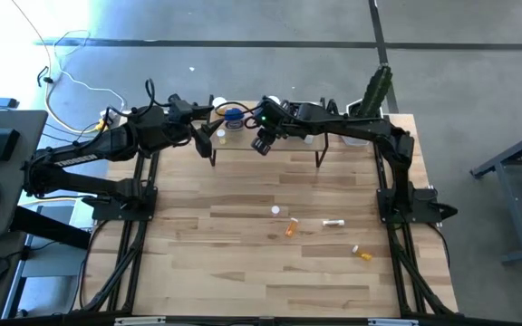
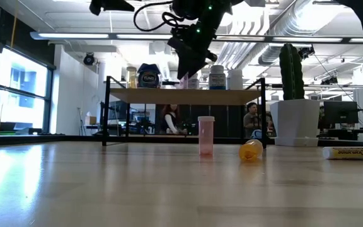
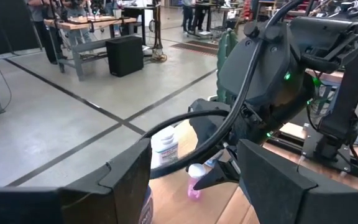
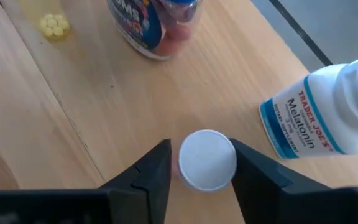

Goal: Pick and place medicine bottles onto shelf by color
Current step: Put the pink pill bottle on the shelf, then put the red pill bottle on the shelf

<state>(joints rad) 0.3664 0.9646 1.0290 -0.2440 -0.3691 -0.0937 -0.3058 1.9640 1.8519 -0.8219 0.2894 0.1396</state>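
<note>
The shelf [image 1: 270,149] stands at the table's far edge. My right gripper [image 4: 201,155] hangs over its top board, pointing steeply down, open. A small pink bottle with a white cap [image 4: 207,160] stands upright on the board between the two fingers. In the left wrist view this bottle [image 3: 194,183] stands on its base under the right gripper. A white bottle [image 4: 316,118] and a blue-lidded jar [image 4: 160,25] stand on the board nearby. My left gripper [image 1: 205,138] waits open over the shelf's left end, with nothing in it. My right gripper comes from above with one finger on each side of the pink bottle's white cap [image 4: 185,163]. A narrow gap shows between the cap and one finger [image 4: 157,171]. The other finger [image 4: 247,168] lies right at the cap's rim; whether it touches, I cannot tell.
On the table stand an upright pink bottle [image 1: 276,211] and lie an orange bottle [image 1: 291,228], a white tube [image 1: 333,222] and another orange bottle [image 1: 362,254]. A white pot with a cactus [image 2: 295,120] stands at the shelf's right end.
</note>
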